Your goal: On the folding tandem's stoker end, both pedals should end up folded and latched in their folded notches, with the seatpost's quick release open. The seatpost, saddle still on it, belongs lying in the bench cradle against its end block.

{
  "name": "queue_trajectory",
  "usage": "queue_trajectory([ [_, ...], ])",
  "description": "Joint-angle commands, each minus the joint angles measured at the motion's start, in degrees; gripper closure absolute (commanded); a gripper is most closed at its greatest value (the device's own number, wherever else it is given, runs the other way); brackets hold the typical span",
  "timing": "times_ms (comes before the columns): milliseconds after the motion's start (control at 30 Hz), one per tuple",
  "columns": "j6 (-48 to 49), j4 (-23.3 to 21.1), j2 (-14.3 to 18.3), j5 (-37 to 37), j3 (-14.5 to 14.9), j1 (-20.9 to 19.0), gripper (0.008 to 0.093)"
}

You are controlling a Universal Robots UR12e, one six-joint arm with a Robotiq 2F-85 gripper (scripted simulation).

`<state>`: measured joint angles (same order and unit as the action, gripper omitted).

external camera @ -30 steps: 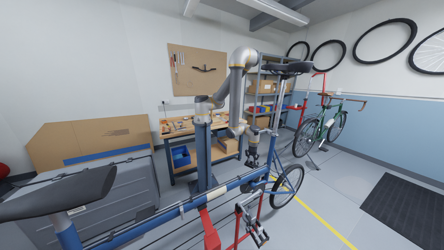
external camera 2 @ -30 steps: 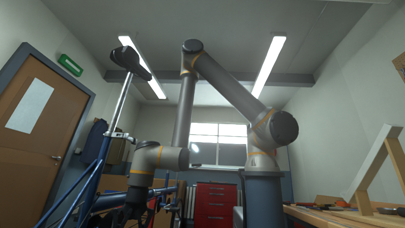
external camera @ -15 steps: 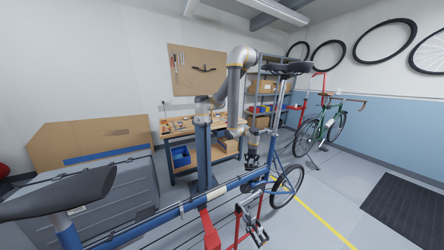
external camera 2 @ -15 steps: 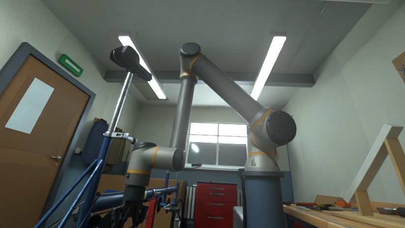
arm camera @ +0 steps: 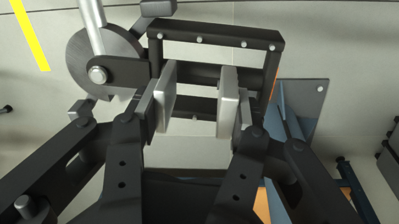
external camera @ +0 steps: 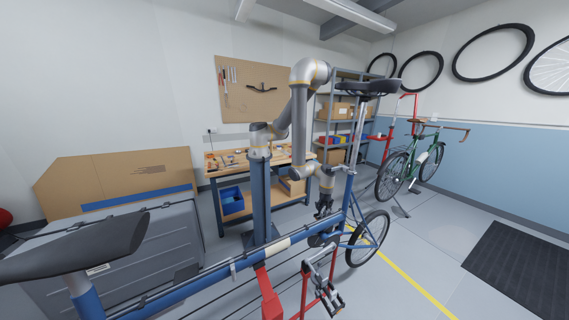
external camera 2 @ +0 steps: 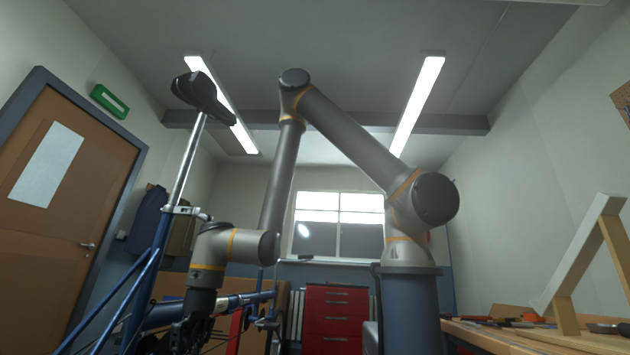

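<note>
My gripper points down behind the blue tandem frame, at the stoker end. The far-side pedal, a black cage with silver studs, is at my open fingers, not gripped. Its crank arm and round hinge disc sit to the left in the wrist camera. The near-side pedal hangs low on its crank beside the red stand. The seatpost stands upright in the frame with the black saddle on top. Its clamp sits at the seat tube's top.
The blue top tube runs just in front of my gripper. The arm's blue pedestal stands to the left. A workbench is behind it. A green bicycle leans by the right wall. A grey case lies to the left.
</note>
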<state>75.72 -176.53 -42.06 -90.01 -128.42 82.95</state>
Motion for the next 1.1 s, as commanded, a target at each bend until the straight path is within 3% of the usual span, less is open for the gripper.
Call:
queue_trajectory([
  [0, 0.8, 0.1, 0.2, 0.0, 0.2, 0.0, 0.0934],
  [333, 7.0, 0.8, 0.3, 0.0, 1.0, 0.2, 0.0934],
  [967, 7.7, 0.9, 0.3, 0.0, 1.1, 0.2, 0.0934],
  [1067, 7.7, 0.9, 0.3, 0.0, 1.1, 0.2, 0.0889],
])
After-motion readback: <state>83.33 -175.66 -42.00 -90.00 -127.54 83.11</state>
